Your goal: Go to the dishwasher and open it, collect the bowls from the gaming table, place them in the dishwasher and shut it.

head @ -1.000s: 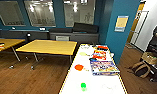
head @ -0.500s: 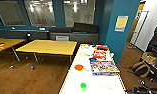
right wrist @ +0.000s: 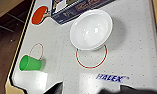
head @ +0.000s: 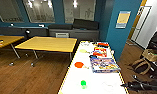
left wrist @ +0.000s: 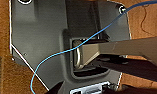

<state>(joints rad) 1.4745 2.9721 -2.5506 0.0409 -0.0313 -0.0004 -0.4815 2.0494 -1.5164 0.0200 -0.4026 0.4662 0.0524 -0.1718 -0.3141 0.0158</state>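
— Where do we stand, at the long white counter [head: 99, 83] with the pale yellow edge?

— We face its near end. The red-orange table-tennis paddle lies flat toward the left edge, midway along; the small green cup [head: 83, 83] sits nearer us, by the left rim. A white bowl [right wrist: 91, 29] stands upright on the near right part, just beside a colourful game box [head: 104, 64].

— And the collecting?

— We judge it not begun: the white bowl rests on the counter, untouched. The dishwasher is nowhere in our pictures, so we cannot say whether it is open.

— The pincers?

— Our right arm [head: 141, 86] reaches in low at the near right; whether its pincer is spread or closed we cannot tell. The same goes for the left one. Square yellow tables [head: 47, 44] stand well apart on the far left.
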